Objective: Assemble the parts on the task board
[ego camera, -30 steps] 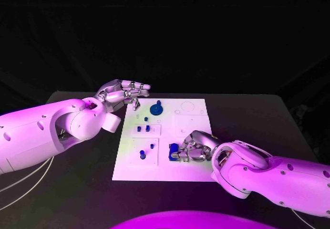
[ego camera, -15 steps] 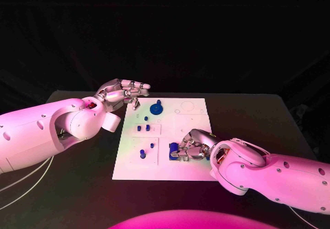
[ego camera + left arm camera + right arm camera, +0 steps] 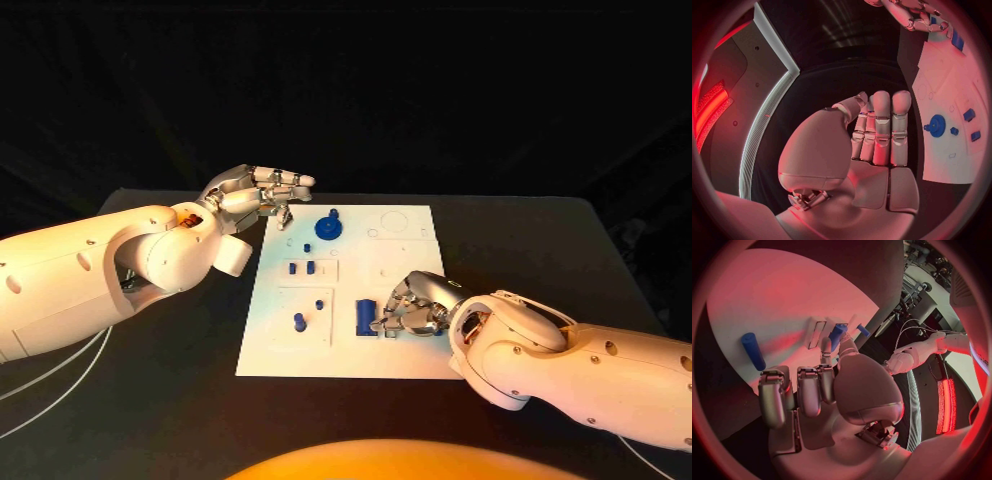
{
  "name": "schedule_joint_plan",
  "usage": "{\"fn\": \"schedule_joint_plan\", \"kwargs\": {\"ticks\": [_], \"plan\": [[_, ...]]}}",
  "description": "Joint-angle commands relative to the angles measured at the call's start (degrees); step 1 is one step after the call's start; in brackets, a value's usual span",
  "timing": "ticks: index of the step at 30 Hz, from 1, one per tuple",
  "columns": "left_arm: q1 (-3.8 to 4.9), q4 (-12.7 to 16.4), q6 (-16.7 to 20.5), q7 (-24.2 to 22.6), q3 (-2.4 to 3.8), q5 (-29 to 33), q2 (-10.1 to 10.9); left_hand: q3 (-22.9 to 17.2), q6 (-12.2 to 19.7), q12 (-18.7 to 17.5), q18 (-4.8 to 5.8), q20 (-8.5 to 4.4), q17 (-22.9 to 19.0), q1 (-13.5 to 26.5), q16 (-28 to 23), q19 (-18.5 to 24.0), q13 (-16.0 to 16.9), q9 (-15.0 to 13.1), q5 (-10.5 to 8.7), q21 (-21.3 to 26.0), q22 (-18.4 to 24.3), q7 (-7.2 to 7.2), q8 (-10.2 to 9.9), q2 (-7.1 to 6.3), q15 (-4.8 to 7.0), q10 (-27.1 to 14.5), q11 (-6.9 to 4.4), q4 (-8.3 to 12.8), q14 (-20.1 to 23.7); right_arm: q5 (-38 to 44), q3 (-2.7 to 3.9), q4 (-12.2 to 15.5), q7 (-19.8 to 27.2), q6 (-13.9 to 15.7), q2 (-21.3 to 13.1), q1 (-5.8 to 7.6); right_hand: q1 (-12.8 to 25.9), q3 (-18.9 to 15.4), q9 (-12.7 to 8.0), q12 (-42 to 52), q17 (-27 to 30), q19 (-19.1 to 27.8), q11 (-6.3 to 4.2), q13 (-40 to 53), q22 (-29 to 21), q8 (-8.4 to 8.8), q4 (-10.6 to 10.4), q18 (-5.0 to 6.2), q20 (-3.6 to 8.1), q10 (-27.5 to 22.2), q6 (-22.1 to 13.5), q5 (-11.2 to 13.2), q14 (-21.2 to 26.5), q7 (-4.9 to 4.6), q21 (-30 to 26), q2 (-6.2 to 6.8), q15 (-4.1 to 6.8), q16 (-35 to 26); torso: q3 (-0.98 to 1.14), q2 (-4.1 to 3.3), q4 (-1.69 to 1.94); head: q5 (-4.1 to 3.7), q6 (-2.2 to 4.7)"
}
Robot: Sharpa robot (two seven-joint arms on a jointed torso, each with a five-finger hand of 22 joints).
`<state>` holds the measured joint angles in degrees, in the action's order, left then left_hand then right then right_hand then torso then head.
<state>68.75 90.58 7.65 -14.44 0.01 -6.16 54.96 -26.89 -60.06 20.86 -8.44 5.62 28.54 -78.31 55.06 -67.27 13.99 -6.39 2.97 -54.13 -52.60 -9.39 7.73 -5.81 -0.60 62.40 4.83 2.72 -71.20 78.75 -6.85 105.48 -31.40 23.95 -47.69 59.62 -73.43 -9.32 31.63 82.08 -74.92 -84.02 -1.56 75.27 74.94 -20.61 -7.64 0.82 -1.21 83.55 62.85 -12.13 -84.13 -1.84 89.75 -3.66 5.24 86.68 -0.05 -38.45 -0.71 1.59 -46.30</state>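
- Two robot hands we log. The right robot hand (image 3: 408, 309) hovers above the near right part of the task board (image 3: 397, 352), its fingers curled down beside a blue block (image 3: 365, 317) that stands at its fingertips. From the head view we cannot tell whether it pinches the block or only touches it; in the right wrist view a blue piece (image 3: 837, 335) sits at the tip of one extended finger.
- The left robot hand (image 3: 257, 196) hangs above the desk (image 3: 173, 400) just off the board's far left corner, fingers held out nearly straight, grasping nothing.
- Parts on the board, working outward from the right robot hand: a short blue peg (image 3: 299, 322) in the near left panel; a pair of small blue pieces (image 3: 299, 268) in the panel beyond; a tiny blue piece (image 3: 306, 248) farther on; a round blue knob (image 3: 327, 229) near the far edge.
- Step in hand, by our judgement: seating or adjusting the blue block in its place on the near right of the board.
- Next move, as we judge it: a steady downward press with the block kept square to its slot, then a clean lift of the fingers so the piece is not dragged out.
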Motion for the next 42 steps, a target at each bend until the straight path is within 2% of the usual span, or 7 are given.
{"fn": "schedule_joint_plan", "kwargs": {"ticks": [1, 16, 21, 28, 34, 36, 42], "plan": [[0.05, 0.1, -1.0, -0.2, 0.02, -0.2, 0.0, 0.1, 0.4, 0.4, -0.69, -0.05, -0.1, 0.0, 0.1, 0.3, 0.1, 0.0, 0.25, 0.4, 0.1, -0.15, 0.2, 0.3, 0.15, -0.4, 0.11, 0.2, 0.4, 0.6, 0.02, 0.5, 0.1, -0.3, -0.2, -0.03, -2.1, -0.1, 0.2, -0.2, -10.4, -6.0, -0.82, 8.7, 15.1, -0.33, -0.1, -0.82, 0.28, 2.4, -0.2, 0.6, -4.9, 0.33, 0.3, -1.29, 0.39, 0.2, -0.01, -0.02, -0.01, 0.13, -0.13], [0.05, 0.1, -1.0, -0.2, 0.02, -0.2, 0.0, 0.1, 0.4, 0.4, -0.69, -0.05, -0.1, 0.0, 0.1, 0.3, 0.1, 0.0, 0.25, 0.4, 0.1, -0.15, 0.2, 0.3, 0.15, -0.4, 0.11, 0.2, 0.4, 0.7, 0.01, -0.4, 0.5, -0.7, 0.6, -0.04, -1.5, -0.2, 0.4, 0.0, -10.4, -6.0, -0.78, 8.9, 15.1, -0.52, -0.4, -0.82, 0.25, 2.5, -0.1, 1.4, -4.9, 0.33, 0.3, -0.8, 0.33, 0.2, -0.05, 0.0, 0.02, 0.15, -0.17], [0.05, 0.1, -1.0, -0.3, 0.02, -0.2, -0.1, 0.1, 0.4, 0.4, -0.69, -0.05, -0.1, 0.0, 0.1, 0.3, 0.1, 0.0, 0.25, 0.4, 0.1, -0.15, 0.2, 0.3, 0.15, -0.4, 0.11, 0.2, 0.4, 1.4, 0.02, -0.8, 0.5, 1.3, 0.1, -0.03, -2.1, 0.3, 0.5, -0.4, -10.3, -6.0, -0.84, 8.6, 15.1, -0.5, 0.0, -0.82, 0.27, 2.2, -0.3, 1.4, -4.9, 0.39, 0.3, -1.0, 0.38, 0.1, -0.07, 0.04, 0.08, -0.11, 0.0], [0.05, 0.0, -0.9, -0.3, 0.01, -0.2, -0.1, 0.1, 0.4, 0.4, -0.69, -0.05, -0.1, 0.0, 0.1, 0.3, 0.1, 0.0, 0.25, 0.4, 0.1, -0.15, 0.2, 0.3, 0.15, -0.4, 0.11, 0.2, 0.4, 1.7, 0.08, 2.0, 3.0, 4.1, -4.6, 1.31, -2.6, 1.0, -0.1, -1.5, -10.0, -6.0, -0.34, 7.9, 15.1, 0.89, 0.3, -0.82, 0.11, 1.7, -2.0, 0.8, -4.8, -0.32, 0.3, -0.98, 0.06, -0.1, -0.05, 0.08, -0.18, -0.69, 0.4], [0.04, -0.2, -0.9, -0.3, -0.04, -0.2, -0.1, 0.1, 0.4, 0.4, -0.69, -0.05, -0.1, 0.0, 0.1, 0.3, 0.1, 0.0, 0.25, 0.4, 0.1, -0.15, 0.2, 0.3, 0.15, -0.4, 0.11, 0.2, 0.4, 3.8, 0.06, 2.9, 3.6, 3.2, -9.8, 2.27, -2.6, 1.6, -1.7, -2.4, -9.6, -6.0, 0.61, 7.4, 15.1, 3.51, 0.1, -0.81, -0.45, 1.1, -3.6, 0.7, -4.7, -1.51, 0.2, -0.97, -0.7, -0.4, -0.11, 0.19, -0.34, -1.77, 0.65], [0.03, -0.2, -0.9, -0.3, -0.06, -0.2, -0.2, 0.1, 0.4, 0.4, -0.69, -0.05, -0.1, 0.0, 0.1, 0.3, 0.1, 0.0, 0.25, 0.4, 0.1, -0.15, 0.2, 0.3, 0.15, -0.4, 0.11, 0.2, 0.4, 4.6, 0.02, 2.5, 3.8, 2.9, -10.9, 2.24, -2.6, 1.8, -2.6, -2.3, -9.7, -6.0, 1.12, 7.6, 15.1, 4.85, -0.1, -0.82, -0.79, 1.2, -4.2, 0.7, -4.7, -2.08, 0.3, -0.91, -1.11, -0.3, -0.12, 0.22, -0.5, -1.9, 0.68], [0.02, -0.4, -1.0, -0.3, -0.14, -0.2, -0.3, 0.1, 0.4, 0.4, -0.69, -0.05, -0.1, 0.0, 0.1, 0.3, 0.1, 0.0, 0.25, 0.4, 0.1, -0.15, 0.2, 0.3, 0.15, -0.4, 0.11, 0.2, 0.4, 7.1, -0.09, 1.9, 3.8, 2.4, -12.6, 1.34, -2.5, 2.0, -3.1, -2.0, -9.9, -6.0, 1.3, 7.8, 15.1, 5.46, -0.2, -0.82, -1.02, 1.4, -3.8, 0.7, -4.8, -2.24, 0.3, -0.79, -1.31, -0.2, 0.02, 0.37, -0.87, -1.66, 0.63]]}}
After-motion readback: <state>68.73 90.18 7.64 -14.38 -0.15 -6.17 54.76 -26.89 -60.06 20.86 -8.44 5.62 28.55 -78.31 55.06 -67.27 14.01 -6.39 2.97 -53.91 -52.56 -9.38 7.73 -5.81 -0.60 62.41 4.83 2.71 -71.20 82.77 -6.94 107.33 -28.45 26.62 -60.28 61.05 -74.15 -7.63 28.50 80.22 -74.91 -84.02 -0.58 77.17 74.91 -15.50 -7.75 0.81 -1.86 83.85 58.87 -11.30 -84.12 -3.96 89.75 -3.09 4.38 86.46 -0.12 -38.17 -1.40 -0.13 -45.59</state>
